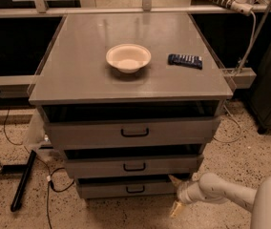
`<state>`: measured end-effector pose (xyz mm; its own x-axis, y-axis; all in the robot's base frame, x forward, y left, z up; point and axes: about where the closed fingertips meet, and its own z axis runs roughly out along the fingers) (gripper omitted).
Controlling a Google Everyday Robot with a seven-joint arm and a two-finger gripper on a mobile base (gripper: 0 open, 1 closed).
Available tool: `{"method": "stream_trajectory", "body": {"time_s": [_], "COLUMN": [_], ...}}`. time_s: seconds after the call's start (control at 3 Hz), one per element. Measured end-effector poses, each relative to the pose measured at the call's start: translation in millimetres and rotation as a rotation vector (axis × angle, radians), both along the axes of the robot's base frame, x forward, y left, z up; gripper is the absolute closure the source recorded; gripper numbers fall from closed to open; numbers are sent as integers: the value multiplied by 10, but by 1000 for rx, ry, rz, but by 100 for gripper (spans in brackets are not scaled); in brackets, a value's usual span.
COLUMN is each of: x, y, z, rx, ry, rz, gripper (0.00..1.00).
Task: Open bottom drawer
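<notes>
The gripper [175,194] is hanging low at the right front corner of the grey cabinet [78,80], just beside the right end of the bottom drawer [102,189] and well off from the small black loop handle [135,189] at its centre. Its two pale fingers [174,179] are standing spread apart, one above the other, and are gripping nothing. The white arm [221,192] is reaching in from the lower right. To do this step well, the claw is probably needing to travel left along the drawer front, staying level with the handle and beneath the overhanging middle drawer [92,168]. The fingers should then be straddling the loop before closing, and the pull should be running straight out toward the camera so the drawer is not jamming sideways. The bottom drawer is sitting lowest in the stack, close to the speckled floor [126,213]. It is showing the narrowest, shallowest grey front of the three, with a dark gap along its upper edge. It is looking shut or nearly so, set back under the middle drawer and the wide top drawer [88,133].
</notes>
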<state>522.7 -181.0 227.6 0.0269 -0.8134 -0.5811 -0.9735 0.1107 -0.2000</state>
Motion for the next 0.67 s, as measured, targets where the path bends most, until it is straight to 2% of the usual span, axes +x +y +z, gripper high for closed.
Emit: {"method": "stream_trajectory", "body": {"time_s": [0.33,0.67], "x": [139,240], "y": [20,17], "z": [-114,-254], "rx": [11,60], "ry": [3,29], "rz": [-31,-76], "gripper": [0,0]}}
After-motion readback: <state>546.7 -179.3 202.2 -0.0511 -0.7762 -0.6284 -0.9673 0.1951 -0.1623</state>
